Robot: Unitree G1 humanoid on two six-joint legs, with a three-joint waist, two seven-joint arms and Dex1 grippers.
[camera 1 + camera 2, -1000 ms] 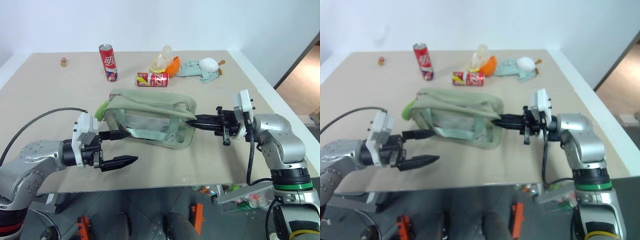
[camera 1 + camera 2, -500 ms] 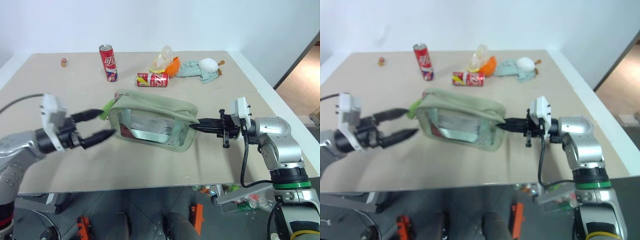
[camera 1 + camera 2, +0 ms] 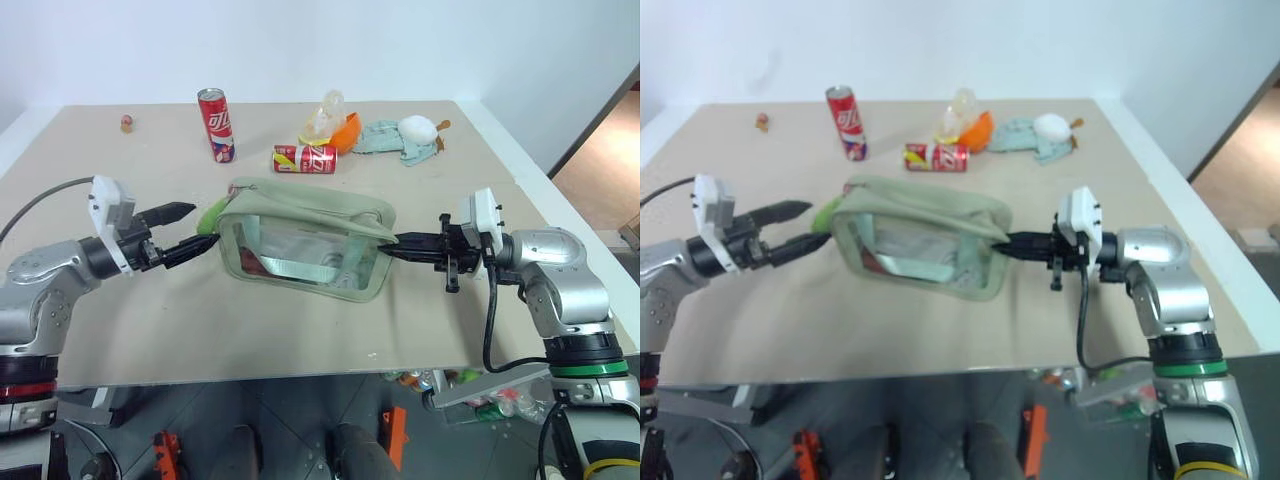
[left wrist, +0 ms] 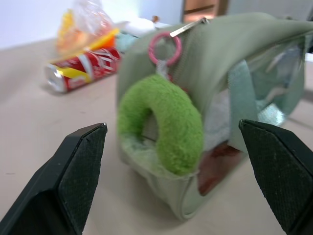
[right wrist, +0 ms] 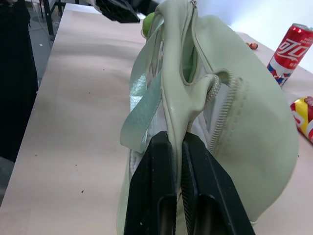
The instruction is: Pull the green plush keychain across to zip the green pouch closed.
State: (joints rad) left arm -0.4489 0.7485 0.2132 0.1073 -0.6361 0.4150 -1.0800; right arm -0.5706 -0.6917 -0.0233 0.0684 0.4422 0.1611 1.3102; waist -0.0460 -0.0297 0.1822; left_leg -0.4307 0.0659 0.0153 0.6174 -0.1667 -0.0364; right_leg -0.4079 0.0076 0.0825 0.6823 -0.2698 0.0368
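Two pincers — right (image 3: 392, 243) pinching pouch (image 3: 300, 235), left (image 3: 190, 228) agape.

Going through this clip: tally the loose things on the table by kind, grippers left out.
Soda cans: 2, upright can, lying can
Pouches: 1, green pouch
Plush keychains: 1, green plush keychain
Cloths: 1, pale teal cloth
Orange bowl-like things: 1
White round things: 1
Small brown things at the far left: 1
Clear plastic bags: 1
Total: 9
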